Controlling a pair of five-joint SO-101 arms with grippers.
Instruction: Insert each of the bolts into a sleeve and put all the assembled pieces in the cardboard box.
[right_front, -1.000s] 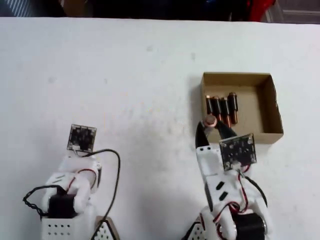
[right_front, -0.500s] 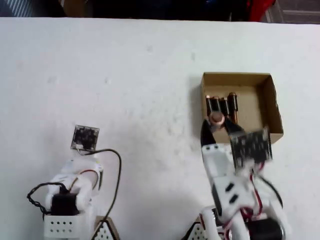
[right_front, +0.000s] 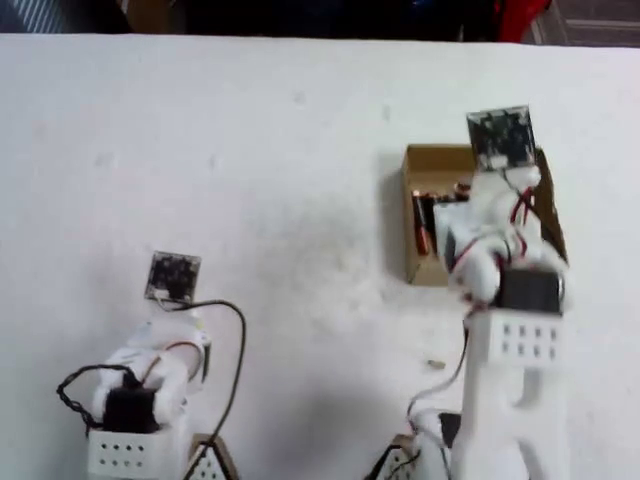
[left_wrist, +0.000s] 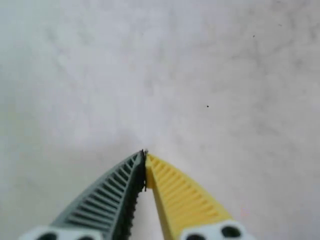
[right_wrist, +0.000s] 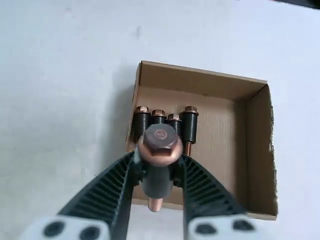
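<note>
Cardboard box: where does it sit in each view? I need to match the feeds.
High view: cardboard box right of centre, partly under the right arm.
Right wrist view: the box lies beyond the right tool and its held bolt-and-sleeve piece.
Left wrist view: white table beyond the left tool.
Shared landmark: row of assembled pieces along one box wall.

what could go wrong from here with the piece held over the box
The right gripper holds the assembled bolt and sleeve above the four pieces lined up by one wall of the cardboard box. Released here, it may land on them and bounce. Its lower end looks close to the box's rim, so it might catch there.
</note>
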